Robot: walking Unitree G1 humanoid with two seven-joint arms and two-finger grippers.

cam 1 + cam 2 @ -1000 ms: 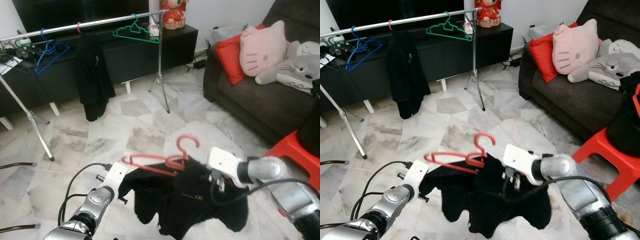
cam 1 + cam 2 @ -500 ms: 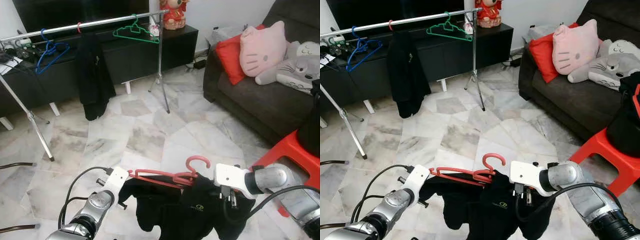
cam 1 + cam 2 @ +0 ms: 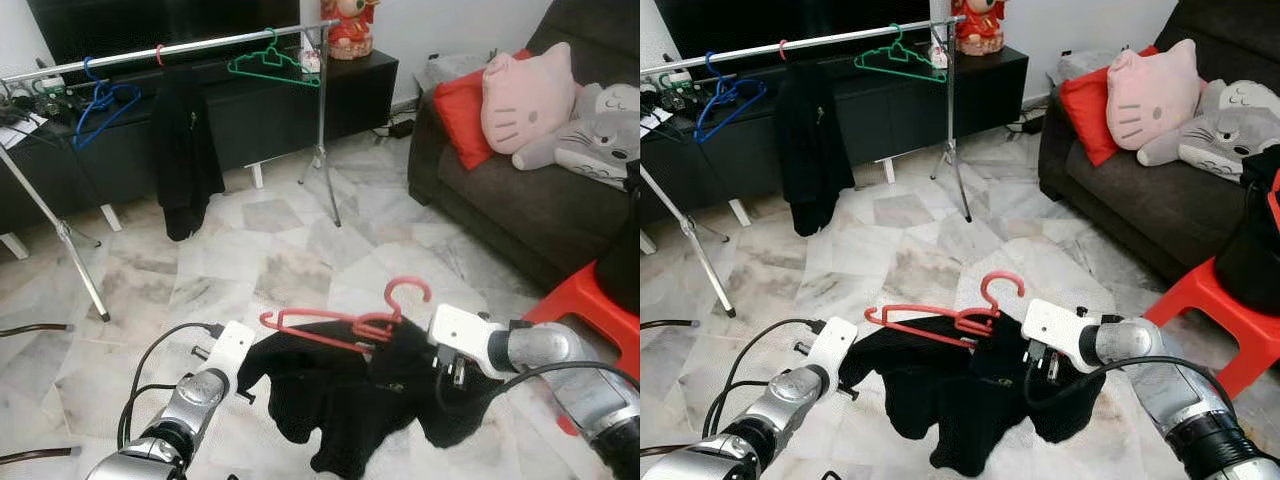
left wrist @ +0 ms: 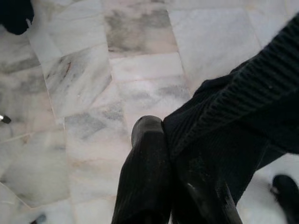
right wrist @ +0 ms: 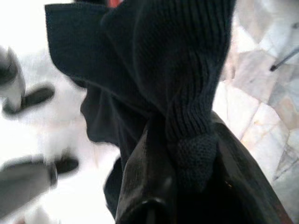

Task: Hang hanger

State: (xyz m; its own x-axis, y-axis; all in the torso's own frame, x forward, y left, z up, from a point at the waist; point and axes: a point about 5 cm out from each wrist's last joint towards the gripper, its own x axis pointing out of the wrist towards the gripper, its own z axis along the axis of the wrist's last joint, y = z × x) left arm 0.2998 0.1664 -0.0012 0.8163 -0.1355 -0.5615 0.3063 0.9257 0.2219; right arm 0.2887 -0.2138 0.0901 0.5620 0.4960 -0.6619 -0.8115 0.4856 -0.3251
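low over the marble floor (image 3: pixel 280 260), between the two arms, hangs the black sweater (image 3: pixel 355 395) with the red hanger (image 3: pixel 345 322) riding on top of it, hook up and tilted toward the right. left gripper (image 4: pixel 170 154) is pinched shut on a ribbed edge of the knit, fingers pressed together with the fabric coming out beside them. right gripper (image 5: pixel 187 154) is clamped on a bunched fold of the same sweater, wool wrapped right over its fingers. so both grips are on cloth, not on the hanger itself.

that knit looks soft and floppy, sagging in a deep belly between the two holds, so it should swing and stretch rather than stay put. the hanger looks light, thin and stiff, probably free to slide inside the collar. a hold near the shoulders or at the hook's neck seems surest. the clothes rail (image 3: pixel 200 45) stands well off across the room, with a green hanger (image 3: pixel 272 65), a blue hanger (image 3: pixel 98 102) and a dark jacket (image 3: pixel 185 150) on it.
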